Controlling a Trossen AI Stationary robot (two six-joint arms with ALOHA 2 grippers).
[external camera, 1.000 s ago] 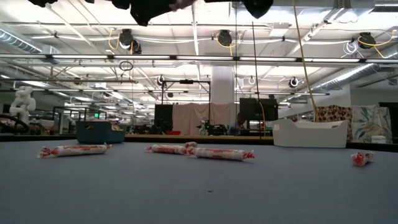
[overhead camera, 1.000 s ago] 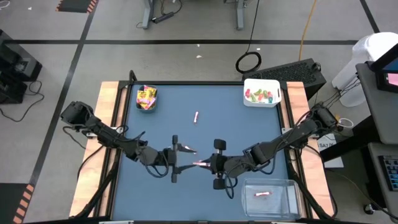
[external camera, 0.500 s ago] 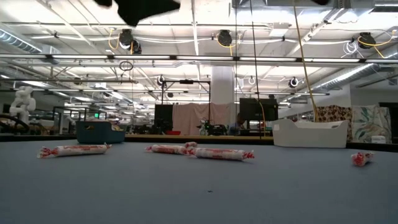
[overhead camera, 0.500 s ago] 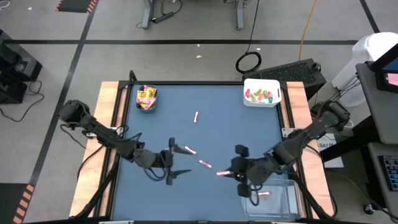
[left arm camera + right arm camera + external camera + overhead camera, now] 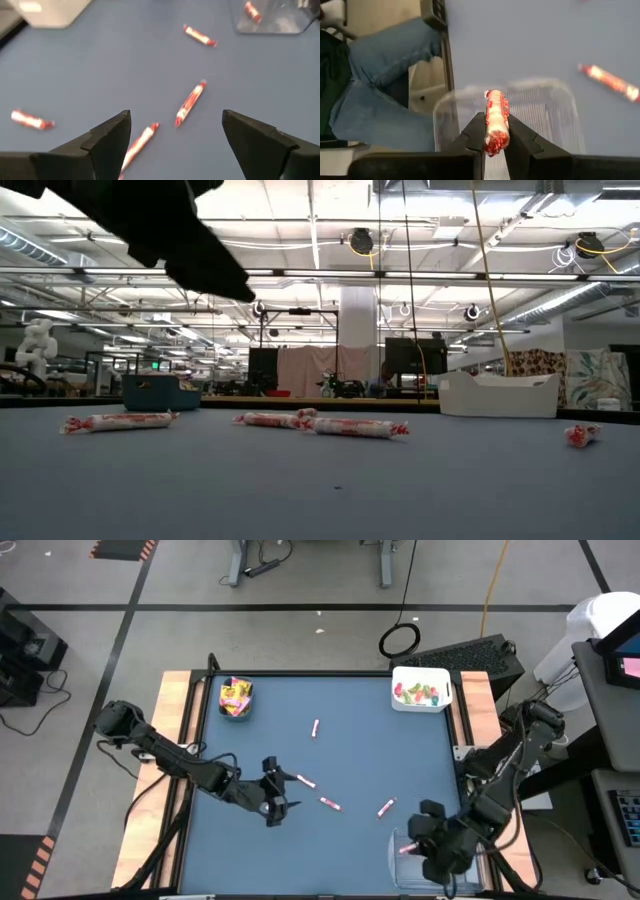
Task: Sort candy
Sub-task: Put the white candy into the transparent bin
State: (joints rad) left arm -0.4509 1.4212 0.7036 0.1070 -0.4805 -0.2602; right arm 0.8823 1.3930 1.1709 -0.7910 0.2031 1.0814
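The right gripper (image 5: 496, 145) hangs over the clear plastic bin (image 5: 400, 840) at the near right corner of the blue table (image 5: 380, 750), its fingers pinching a thin pink-and-white wrapped candy stick (image 5: 496, 121) across its lower half, so that the stick stands up between the pads. One more stick already lies in that bin, as the left wrist view shows.

The left gripper (image 5: 175, 135) hovers well above the middle of the table with its fingers spread wide and nothing between them. Just beyond it lie two loose sticks (image 5: 190, 102), side by side but apart, with a third (image 5: 385, 807) nearer the clear bin and a fourth (image 5: 315, 727) farther back. The teal bin (image 5: 236, 698) holds yellow square packets; the white bin (image 5: 421, 690) holds small green and red pieces.

These sticks look very light and fairly stiff, with a slick crinkly wrapper (likely to skate along the mat if nudged endways). The best hold is probably across the narrow width at mid-length, fingers closing from either long side; a grip near a twisted end may let the stick swing or slip out.
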